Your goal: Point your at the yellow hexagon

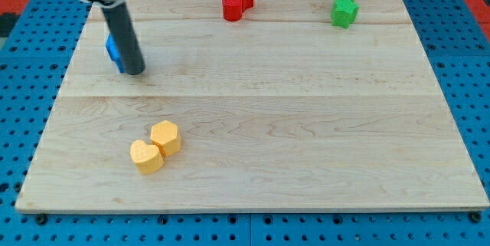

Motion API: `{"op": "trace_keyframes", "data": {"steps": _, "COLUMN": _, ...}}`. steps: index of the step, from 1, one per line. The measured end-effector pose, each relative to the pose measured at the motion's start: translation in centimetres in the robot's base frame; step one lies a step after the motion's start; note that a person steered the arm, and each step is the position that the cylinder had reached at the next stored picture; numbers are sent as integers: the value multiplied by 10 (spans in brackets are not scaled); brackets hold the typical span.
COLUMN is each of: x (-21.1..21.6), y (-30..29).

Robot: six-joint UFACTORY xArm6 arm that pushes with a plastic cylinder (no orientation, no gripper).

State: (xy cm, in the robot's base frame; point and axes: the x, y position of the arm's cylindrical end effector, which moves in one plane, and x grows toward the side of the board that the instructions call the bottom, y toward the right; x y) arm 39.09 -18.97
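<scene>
Currently, your rod's tip [135,70] rests near the table's top-left corner, touching a mostly hidden blue block [113,51]; it carries no claw, so nothing opens or grips. Your target, the yellow hexagon [165,136], sits toward the bottom-left beside a yellow heart [145,155], well apart and unreached.

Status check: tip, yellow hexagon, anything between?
My tip at view's upper left, against blue block. Yellow hexagon lower left, touching yellow heart. Nothing between.
</scene>
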Motion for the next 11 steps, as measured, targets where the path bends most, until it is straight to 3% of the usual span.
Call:
{"op": "trace_keyframes", "data": {"steps": 1, "x": 0, "y": 1}}
{"op": "trace_keyframes", "data": {"steps": 3, "x": -19, "y": 67}}
{"op": "trace_keyframes", "data": {"steps": 5, "x": -90, "y": 35}}
{"op": "trace_keyframes", "data": {"steps": 6, "x": -95, "y": -4}}
{"op": "trace_keyframes", "data": {"steps": 7, "x": -75, "y": 23}}
{"op": "trace_keyframes", "data": {"steps": 8, "x": -45, "y": 103}}
{"op": "trace_keyframes", "data": {"steps": 9, "x": 47, "y": 124}}
{"op": "trace_keyframes", "data": {"steps": 10, "x": 106, "y": 59}}
{"op": "trace_keyframes", "data": {"steps": 11, "x": 125, "y": 68}}
